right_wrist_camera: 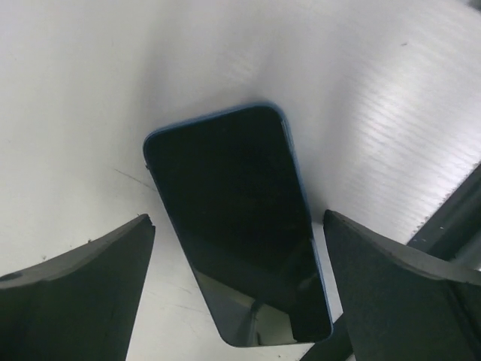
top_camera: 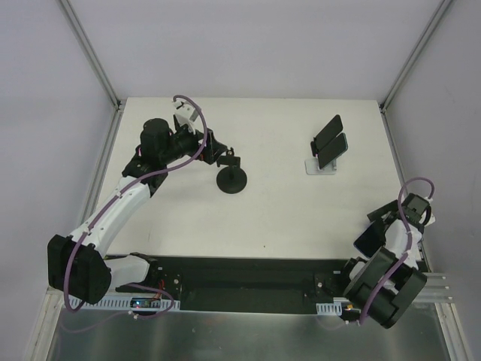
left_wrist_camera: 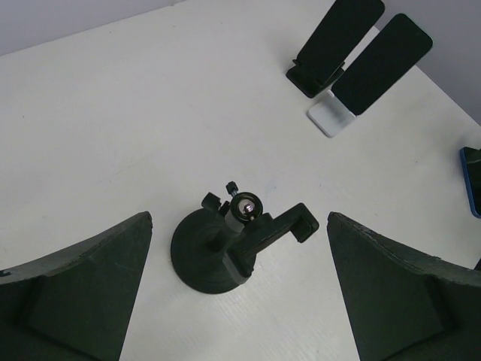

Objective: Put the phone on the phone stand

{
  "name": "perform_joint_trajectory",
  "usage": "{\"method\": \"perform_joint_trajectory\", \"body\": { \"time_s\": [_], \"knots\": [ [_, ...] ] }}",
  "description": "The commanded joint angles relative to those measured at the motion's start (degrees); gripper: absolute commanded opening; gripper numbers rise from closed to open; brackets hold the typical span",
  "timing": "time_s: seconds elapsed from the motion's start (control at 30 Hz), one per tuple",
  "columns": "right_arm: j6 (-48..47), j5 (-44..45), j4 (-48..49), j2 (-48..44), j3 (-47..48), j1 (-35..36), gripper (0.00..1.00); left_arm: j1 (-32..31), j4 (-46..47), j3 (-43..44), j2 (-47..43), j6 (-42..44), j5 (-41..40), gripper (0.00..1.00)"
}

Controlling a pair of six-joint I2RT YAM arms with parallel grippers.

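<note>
Left gripper [left_wrist_camera: 239, 216] hung with its jaws spread wide and nothing held between them, pointed almost level toward the phone stand [left_wrist_camera: 225, 252]. We saw its two fingers [left_wrist_camera: 83, 293] flanking the stand in the wrist view without touching it. Our left arm [top_camera: 120, 207] reached from its base at the near-left corner up and across the surface [top_camera: 285, 210], elbow bent, wrist turned toward the middle. The phone stand stood upright on its round black base, left of centre, with its clamp arm tilted to one side on a ball joint.

Right gripper [right_wrist_camera: 239, 218] was likewise wide open and held nothing. It hovered over the phone [right_wrist_camera: 237, 226], which lay flat, screen up, on the surface near the right edge, its blue rim showing. The fingers [right_wrist_camera: 406, 293] sat on either side of it, and we could not tell whether they touched the surface. Our right arm [top_camera: 387, 278] was folded close over its own base at the near-right corner. The phone lay well apart from the phone stand.

At the far right of the surface two other phones [top_camera: 331, 143] leaned upright side by side, one in a black holder [left_wrist_camera: 304, 79], the other in a white holder [left_wrist_camera: 329, 118].
</note>
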Motion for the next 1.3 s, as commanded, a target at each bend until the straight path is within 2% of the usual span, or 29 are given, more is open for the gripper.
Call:
{"method": "perform_joint_trajectory", "body": {
  "time_s": [0.0, 0.2, 0.33, 0.43, 0.77, 1.07, 1.17, 1.27],
  "knots": [
    [-2.2, -3.2, 2.0, 6.1, 3.6, 4.5, 0.96, 0.8, 3.7, -0.3, -2.5, -0.3, 2.1, 0.99],
    [1.5, 1.8, -3.2, 12.4, 7.7, 12.6, 0.96, 0.9, 4.0, -0.1, -1.9, -0.4, 2.8, 0.99],
    [1.8, 1.9, -10.9, 22.8, 14.1, 14.2, 0.96, 1.0, 3.9, -0.2, -2.0, -0.5, 3.1, 0.99],
    [0.0, 0.9, -12.3, 26.8, 15.3, 16.0, 0.96, 1.0, 3.9, 0.0, -1.6, -0.8, 4.0, 0.99],
    [-1.1, -1.3, -13.0, 28.8, 17.5, 23.5, 0.99, 1.2, 3.0, 0.2, -1.8, -0.2, 3.8, 0.99],
    [-2.3, -2.7, -13.1, 30.0, 18.0, 24.7, 0.84, 1.6, 2.1, -0.2, -2.7, 1.1, 2.8, 0.99],
    [-3.8, -6.7, -13.0, 29.1, 17.8, 25.0, 0.85, 1.6, 2.0, -0.2, -2.5, 1.1, 3.2, 0.99],
    [-4.0, -6.7, -13.0, 28.3, 18.1, 26.1, 0.89, 1.7, 1.9, -0.1, -2.5, 1.5, 3.5, 0.99]
  ]
}}
